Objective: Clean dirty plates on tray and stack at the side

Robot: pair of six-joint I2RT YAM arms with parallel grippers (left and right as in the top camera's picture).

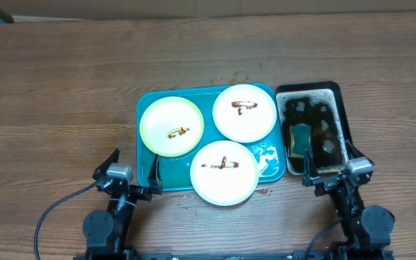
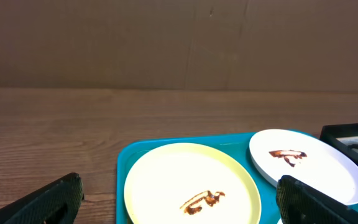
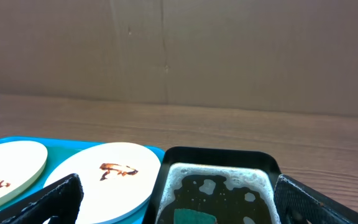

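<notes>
The teal tray [image 1: 146,101] holds three plates, each with a brown sauce smear. The yellow-green plate [image 1: 171,126] is at the left, one white plate [image 1: 245,112] at the back right, and the other white plate [image 1: 224,173] at the front, overhanging the tray's near rim. My left gripper [image 1: 134,167] is open and empty at the tray's front left corner. In its wrist view it [image 2: 179,186] faces the yellow-green plate [image 2: 166,168] and the back white plate [image 2: 309,162]. My right gripper [image 1: 331,162] is open and empty at the basin's near end.
A black-rimmed basin [image 1: 341,108] of dark foamy water stands right of the tray, with a green sponge [image 1: 301,137] in it. The right wrist view shows the basin [image 3: 166,162], the sponge [image 3: 194,218] and the back white plate [image 3: 98,180]. A cardboard wall stands behind the wooden table.
</notes>
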